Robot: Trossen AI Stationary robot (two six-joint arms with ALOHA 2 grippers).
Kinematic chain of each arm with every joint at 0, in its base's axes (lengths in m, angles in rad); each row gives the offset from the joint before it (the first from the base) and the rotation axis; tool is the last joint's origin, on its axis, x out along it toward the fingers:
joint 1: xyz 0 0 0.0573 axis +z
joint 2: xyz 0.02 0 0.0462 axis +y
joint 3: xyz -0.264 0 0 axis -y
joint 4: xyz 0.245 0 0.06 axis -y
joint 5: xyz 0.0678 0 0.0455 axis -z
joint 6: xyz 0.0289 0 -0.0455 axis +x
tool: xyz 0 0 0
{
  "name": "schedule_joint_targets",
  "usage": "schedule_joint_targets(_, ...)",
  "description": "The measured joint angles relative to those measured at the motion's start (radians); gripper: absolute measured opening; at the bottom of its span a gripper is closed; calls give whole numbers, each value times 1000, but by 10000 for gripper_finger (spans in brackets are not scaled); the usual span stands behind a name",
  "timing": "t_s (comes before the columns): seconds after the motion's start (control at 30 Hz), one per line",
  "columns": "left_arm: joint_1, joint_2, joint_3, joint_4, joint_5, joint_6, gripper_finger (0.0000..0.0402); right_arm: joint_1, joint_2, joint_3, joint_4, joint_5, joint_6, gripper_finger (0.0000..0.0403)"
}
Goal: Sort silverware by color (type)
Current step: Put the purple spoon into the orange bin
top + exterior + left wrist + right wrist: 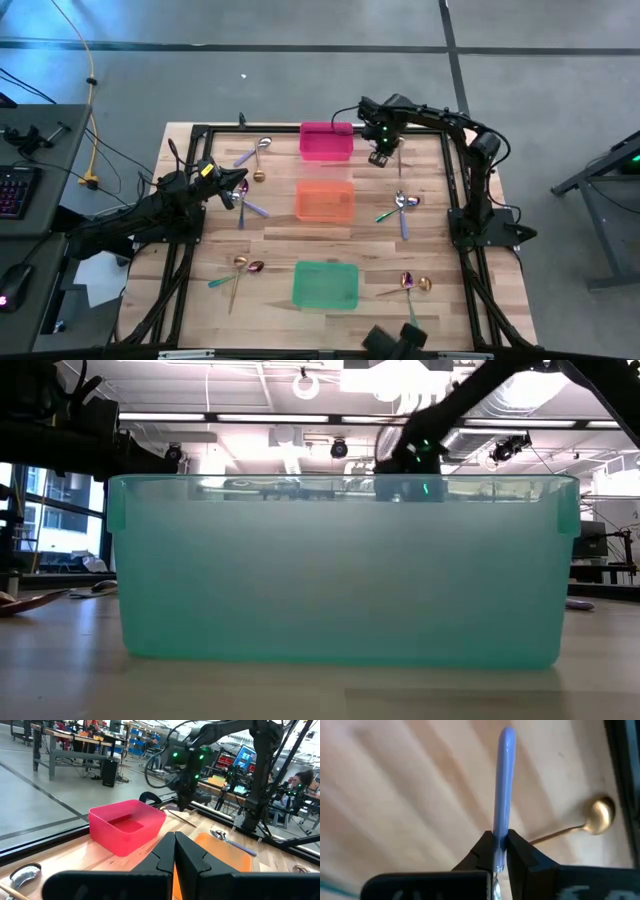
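My right gripper [380,157] hovers just right of the pink bin [326,142], shut on a utensil with a pale blue handle [506,765]. A gold spoon [597,815] lies on the table beneath it. My left gripper [226,192] is at the left of the table, shut and empty in its wrist view [175,839], beside an iridescent spoon [241,188]. Other spoons lie in small groups: far left [258,150], right [402,204], near left [242,268] and near right [410,284]. The left wrist view shows the right gripper [182,800] past the pink bin [127,825]. My right gripper pinches the utensil between its two fingers where the blue handle meets the silver metal [499,837]. The fingers come from above, pointing down. The handle runs on past the fingertips to its free end [507,732], and the utensil is lifted clear of the table.
The pink, orange [325,200] and green [325,285] bins stand in a row down the table's middle. The green bin [340,570] fills the low view. A black frame runs along the table's edges [452,180]. Bare wood lies between the bins and the spoon groups.
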Motion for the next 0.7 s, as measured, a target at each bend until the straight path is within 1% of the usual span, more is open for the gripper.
schedule_joint_targets(0.17,0,0,0,0,0,0,1,136,-1,138,-121,-19,154,1)
schedule_joint_targets(0.27,0,0,0,0,0,0,1,215,-2,226,-137,-50,272,1)
schedule_joint_targets(0.4,0,0,0,0,0,0,1,321,-3,310,-61,-156,381,1)
schedule_joint_targets(0.5,0,0,0,0,0,0,1,385,-4,329,39,-240,482,1)
schedule_joint_targets(0.6,0,0,0,0,0,0,1,424,-1,329,121,-271,564,1)
schedule_joint_targets(0.7,0,0,0,0,0,0,1,446,24,331,147,-276,597,1)
